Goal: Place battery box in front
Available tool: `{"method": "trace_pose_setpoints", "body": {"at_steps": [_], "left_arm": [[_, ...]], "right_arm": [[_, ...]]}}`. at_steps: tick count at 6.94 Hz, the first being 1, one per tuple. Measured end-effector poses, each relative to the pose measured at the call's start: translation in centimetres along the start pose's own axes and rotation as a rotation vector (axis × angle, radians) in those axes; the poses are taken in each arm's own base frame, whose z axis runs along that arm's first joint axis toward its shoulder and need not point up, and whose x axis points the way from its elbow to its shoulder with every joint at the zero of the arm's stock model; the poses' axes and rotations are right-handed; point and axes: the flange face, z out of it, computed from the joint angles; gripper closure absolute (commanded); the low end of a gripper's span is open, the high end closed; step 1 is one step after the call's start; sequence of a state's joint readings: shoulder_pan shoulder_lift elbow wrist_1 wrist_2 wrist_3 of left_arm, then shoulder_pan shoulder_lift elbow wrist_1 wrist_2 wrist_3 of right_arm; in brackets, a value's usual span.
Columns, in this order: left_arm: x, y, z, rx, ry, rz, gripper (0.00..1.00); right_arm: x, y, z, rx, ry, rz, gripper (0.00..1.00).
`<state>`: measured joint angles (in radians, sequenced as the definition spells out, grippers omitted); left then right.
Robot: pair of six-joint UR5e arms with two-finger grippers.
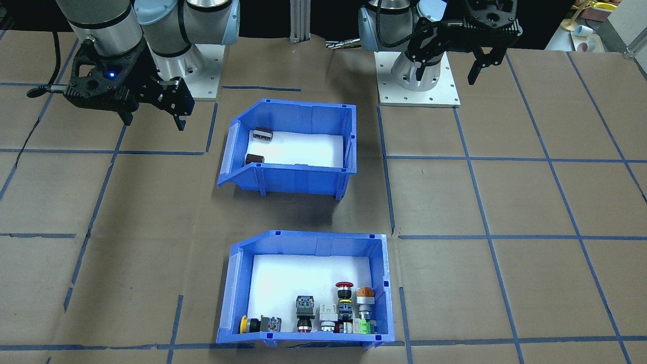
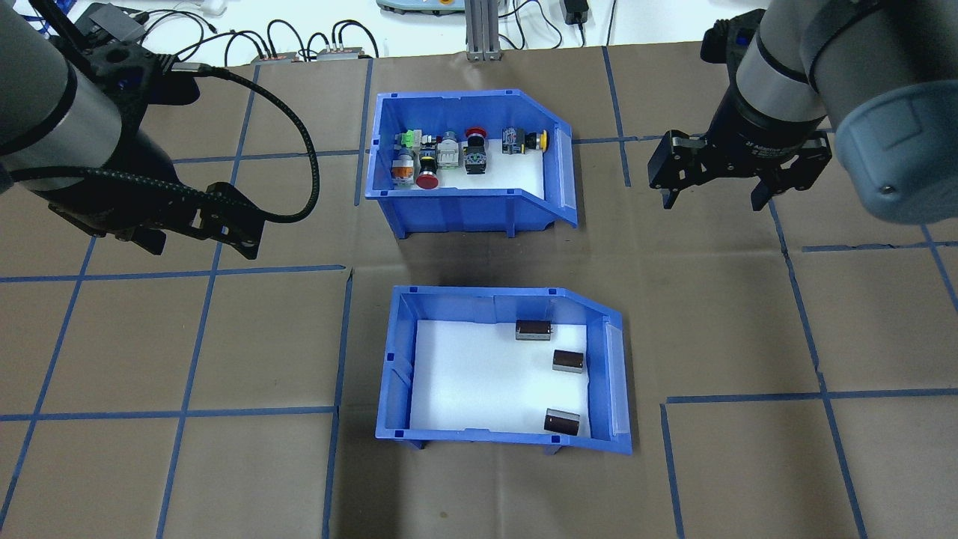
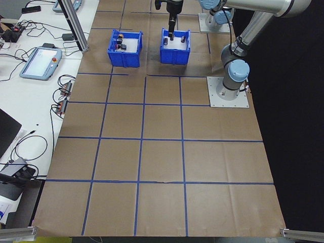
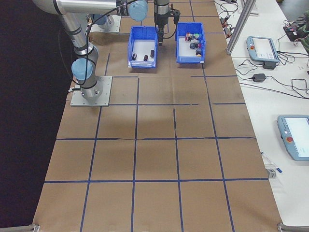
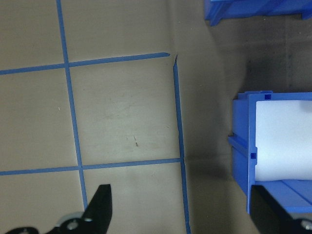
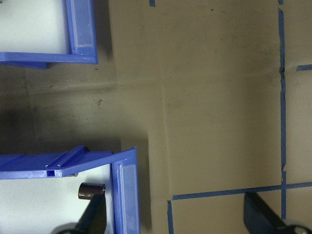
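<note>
Battery box (image 2: pixel 503 370) sits on tabletop (image 2: pixel 224 337), robot-side of button bin (image 2: pixel 468 172), not touching it. Long axis runs left-right, cut-away side toward right end effector (image 2: pixel 709 196). Right end effector nearer, released, holding nothing; left end effector (image 2: pixel 196 238) likewise, farther off box's closed end.

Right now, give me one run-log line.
left hand: open, idle | right hand: open, idle | battery box: ungrasped, nearer robot than switch bin

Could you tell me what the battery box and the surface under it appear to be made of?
Battery box: probably moulded plastic, judging by its glossy blue walls with ribs; the white floor looks like a matte liner. Table surface: seemingly brown paper or cardboard sheet, creased and dull, marked with blue tape lines.
</note>
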<state>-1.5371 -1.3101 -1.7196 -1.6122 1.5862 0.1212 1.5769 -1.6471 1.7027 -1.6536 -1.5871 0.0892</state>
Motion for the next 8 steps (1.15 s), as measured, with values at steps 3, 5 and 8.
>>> {"method": "trace_pose_setpoints", "body": {"at_steps": [3,5,8], "left_arm": [[0.0,0.0,0.2,-0.005,0.001,0.000,0.01],[0.0,0.0,0.7,-0.015,0.004,-0.003,0.01],[0.1,0.1,1.7,-0.038,0.006,-0.086,0.01]], "right_arm": [[0.0,0.0,0.0,-0.001,0.000,0.000,0.00],[0.0,-0.1,0.1,-0.003,0.004,-0.002,0.00],[0.0,-1.3,0.6,0.001,0.009,-0.043,0.00]]}}
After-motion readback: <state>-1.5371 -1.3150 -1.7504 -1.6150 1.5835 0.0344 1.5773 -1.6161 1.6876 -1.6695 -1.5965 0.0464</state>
